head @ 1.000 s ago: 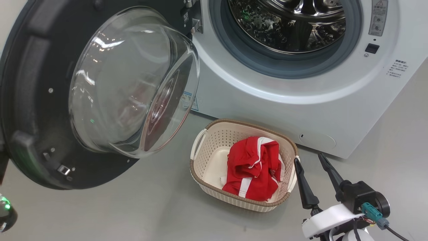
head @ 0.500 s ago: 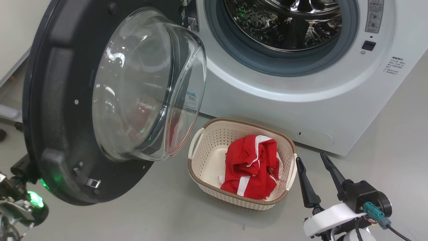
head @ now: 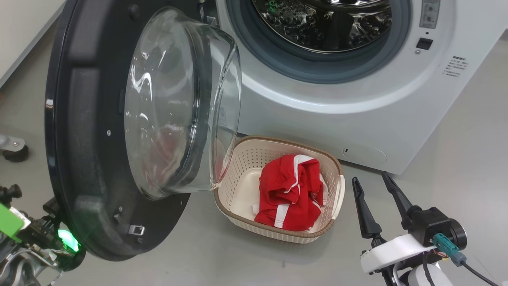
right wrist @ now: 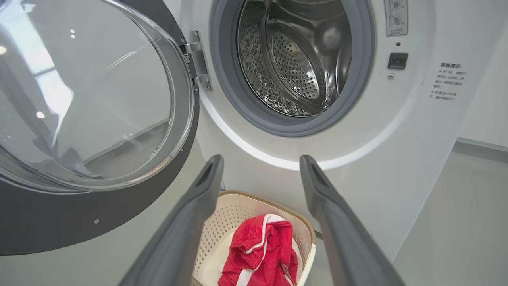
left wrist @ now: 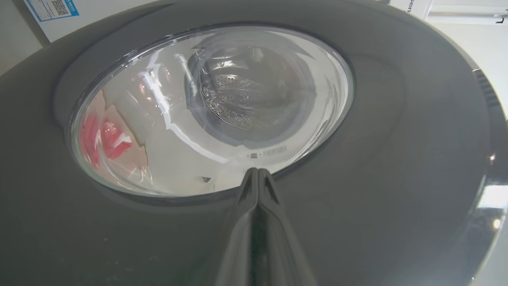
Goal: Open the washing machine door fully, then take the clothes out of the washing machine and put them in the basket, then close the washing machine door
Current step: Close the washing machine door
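**Left hand clenched at the door, right hand loose by the basket**

Your left hand (left wrist: 258,171) is clenched, both fingers pressed flat together. The tips sit right at the outer face of the washing machine door (left wrist: 397,139), just under the window's edge. Can't tell if they actually touch it.

Your right hand (head: 369,176) is released, fingers spread wide and gripping nothing. It hovers over the floor (head: 456,159) just right of the basket (head: 238,167).

The clothes (head: 289,190) are bunched in the basket's right half, red with white stripes. The basket sits on the floor right in front of the washing machine (head: 317,119).

The door stands swung out on the left, and in the head view its glass bowl (head: 178,99) overlaps the basket's left end. The steel drum (head: 317,24) shows through the round opening.
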Robot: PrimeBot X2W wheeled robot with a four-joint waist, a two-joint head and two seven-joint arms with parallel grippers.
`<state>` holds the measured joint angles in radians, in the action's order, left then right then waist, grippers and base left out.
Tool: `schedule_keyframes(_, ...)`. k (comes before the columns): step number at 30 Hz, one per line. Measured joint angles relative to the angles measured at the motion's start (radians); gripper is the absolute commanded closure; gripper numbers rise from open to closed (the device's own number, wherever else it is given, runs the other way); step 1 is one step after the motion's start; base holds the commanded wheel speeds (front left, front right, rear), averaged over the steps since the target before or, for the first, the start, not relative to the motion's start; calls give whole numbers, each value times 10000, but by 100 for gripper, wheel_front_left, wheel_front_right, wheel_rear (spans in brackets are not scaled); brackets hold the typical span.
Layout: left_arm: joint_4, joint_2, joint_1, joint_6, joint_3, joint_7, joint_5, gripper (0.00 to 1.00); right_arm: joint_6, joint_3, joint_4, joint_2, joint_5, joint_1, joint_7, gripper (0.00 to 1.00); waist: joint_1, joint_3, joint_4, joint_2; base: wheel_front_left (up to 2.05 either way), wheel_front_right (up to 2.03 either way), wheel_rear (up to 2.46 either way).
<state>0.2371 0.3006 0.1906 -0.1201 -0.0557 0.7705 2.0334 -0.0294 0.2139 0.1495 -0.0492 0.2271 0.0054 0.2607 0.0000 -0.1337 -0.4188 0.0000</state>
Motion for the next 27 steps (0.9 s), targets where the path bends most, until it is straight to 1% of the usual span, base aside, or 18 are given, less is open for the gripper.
schedule_keyframes(14, -1459, -397, -474, 0, 198, 803, -13, 100, 12, -33, -245, 2, -27, -302, 0, 0, 0, -205, 897, 0, 0, 0, 0)
schedule_keyframes(24, -2096, -594, -635, 0, 240, 1149, -109, 100, 27, 15, -307, 2, 15, -404, 0, 0, 0, -328, 1846, 0, 0, 0, 0)
schedule_keyframes(25, -2215, -640, -636, 0, 276, 1248, -128, 100, 58, 63, -318, 2, 63, -427, 2, 0, 0, -363, 2056, 0, 0, 0, 0)
schedule_keyframes(27, -2299, -727, -636, -2, 282, 1289, -138, 100, 59, 127, -357, 2, 155, -456, 2, 0, 0, -397, 2266, 0, 0, 0, 0)
